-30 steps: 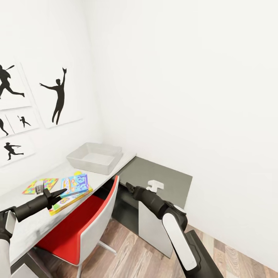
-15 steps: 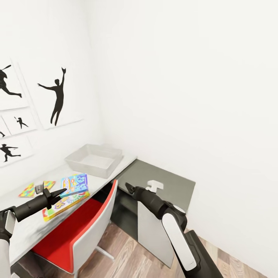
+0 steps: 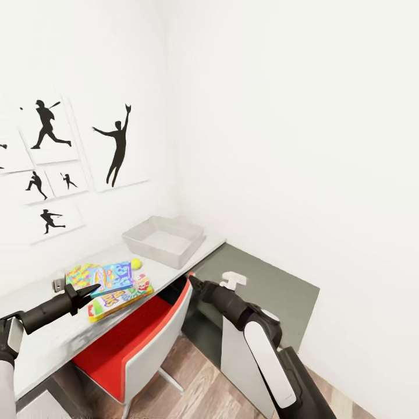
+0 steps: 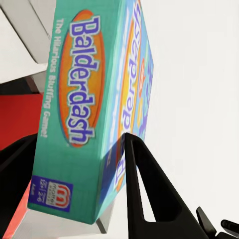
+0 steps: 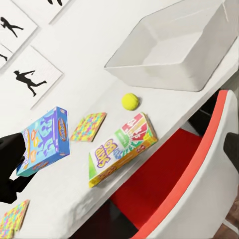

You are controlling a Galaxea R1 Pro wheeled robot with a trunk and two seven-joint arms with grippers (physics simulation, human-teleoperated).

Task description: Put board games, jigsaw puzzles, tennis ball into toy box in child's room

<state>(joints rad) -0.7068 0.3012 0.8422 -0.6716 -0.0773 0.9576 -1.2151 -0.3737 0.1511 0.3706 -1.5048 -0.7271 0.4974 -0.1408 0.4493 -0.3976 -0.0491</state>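
Your left gripper (image 4: 107, 164) keeps its jaws closed on the Balderdash board game (image 4: 94, 99); your right gripper's (image 3: 194, 283) jaws I cannot tell. Camera turned: tennis ball (image 5: 130, 101) now visible. On table (image 5: 79, 89): one Skip-Bo game (image 5: 122, 147), two puzzles (image 5: 88, 126), one toy box (image 5: 174, 47).

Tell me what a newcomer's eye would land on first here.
The teal Balderdash box comes first, clamped in the left gripper above the white table. Next come the Skip-Bo box and yellow ball on the table, beside the grey toy box in the corner. A red chair is tucked beneath.
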